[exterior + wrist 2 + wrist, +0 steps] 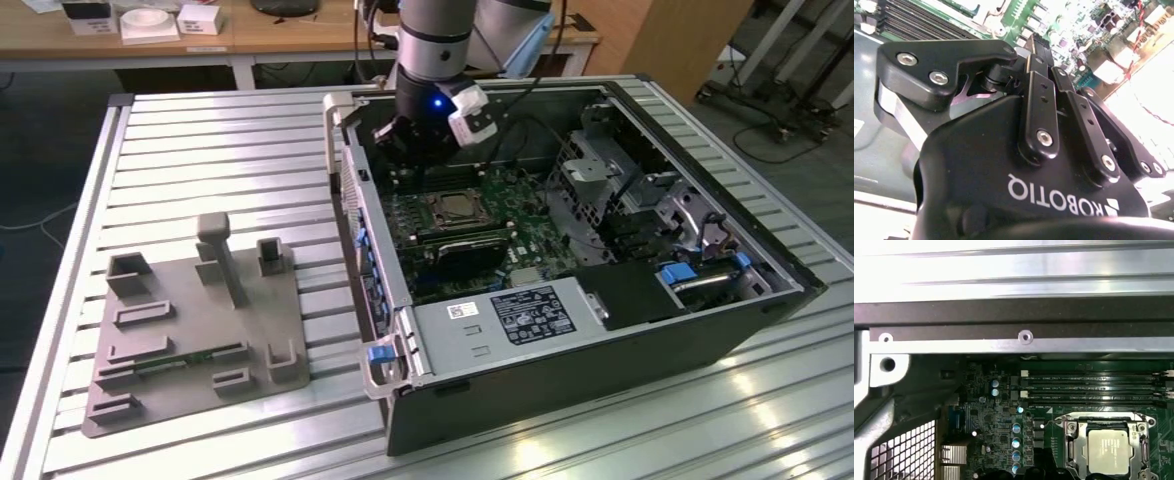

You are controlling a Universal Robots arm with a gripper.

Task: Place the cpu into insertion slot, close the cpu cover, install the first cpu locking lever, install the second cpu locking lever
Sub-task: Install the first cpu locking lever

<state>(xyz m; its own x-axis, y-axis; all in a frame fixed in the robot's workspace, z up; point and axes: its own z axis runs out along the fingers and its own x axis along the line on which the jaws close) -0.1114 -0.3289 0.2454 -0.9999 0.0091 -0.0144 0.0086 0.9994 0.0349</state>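
1. The cpu [1109, 451] sits in the insertion slot [1070, 434], with the cpu cover [1106, 425] seemingly flat around it. The gripper [416, 160] hangs above the slot, off toward the case wall [355, 215]. It is closed.
2. Risk, I judge: an off-line descent could scrape the cover or strike the circuit board [999, 425].
3. Memory slots [1094, 388] and capacitors [1016, 442] crowd the slot's edges.

Open case [574, 385] on slatted table [200, 150], arm [434, 40] extended down into case, gripper [419, 166] inside case above cpu [455, 208], grey fixture [187, 330] beside case on the exterior view's left.
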